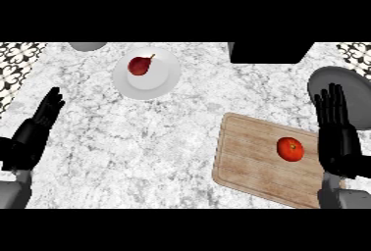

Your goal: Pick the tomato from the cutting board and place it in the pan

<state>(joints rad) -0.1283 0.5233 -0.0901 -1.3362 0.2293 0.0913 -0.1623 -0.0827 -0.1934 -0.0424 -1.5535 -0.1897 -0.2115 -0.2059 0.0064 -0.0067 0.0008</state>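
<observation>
Right hand (pixel 339 128): seen at the right of the head view, over the right end of the cutting board; fingers are held straight and pointing away, nothing is gripped.
Left hand (pixel 35 128): seen at the left edge, fingers straight and relaxed, nothing held; it is judged to be resting.
Cutting board (pixel 253 162): a wooden board laid at a slant on the marbled desk (pixel 145 142), at the near right.
Tomato (pixel 290 149): found lying on the cutting board, toward its right half, just beside the right hand and to its left; no contact between fingers and tomato can be made out.
Pan (pixel 330 84): a dark grey round shape past the board's far right corner, partly covered by the right hand's fingertips; nothing is seen in the visible part.
White plate (pixel 147 73): set on the desk farther off, left of centre, well apart from the board; a dark red fruit (pixel 141 65) with a stem is carried on it.
Far edge: a black block (pixel 270 52) and part of a grey round object (pixel 88 46) are noted; neither can be identified.
Progress: judged as not yet begun in effect. The tomato is not yet picked.
Left to do: the tomato is to be closed on, lifted, carried to the pan and released there.
</observation>
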